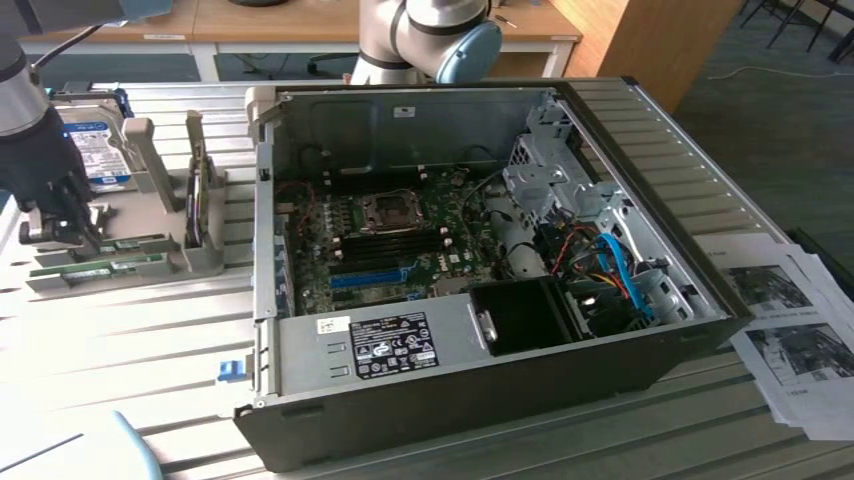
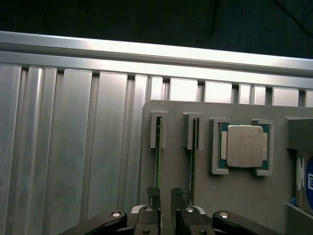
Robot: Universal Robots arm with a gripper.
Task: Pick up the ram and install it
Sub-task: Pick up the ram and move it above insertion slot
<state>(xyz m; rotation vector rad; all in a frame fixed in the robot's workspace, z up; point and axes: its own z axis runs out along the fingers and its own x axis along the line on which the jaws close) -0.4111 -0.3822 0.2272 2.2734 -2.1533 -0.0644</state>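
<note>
Ram (image 2: 157, 166), thin long green board, standing on edge in grey holder (image 2: 234, 196)

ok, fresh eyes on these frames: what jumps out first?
The big black open computer case, lying on its side with its green motherboard exposed, dominates the slatted aluminium table. At the exterior view's left, the black gripper hangs over a grey parts tray. Its jaws are open at one of two thin green ram sticks, which stand on edge near a square silver processor chip.
</note>
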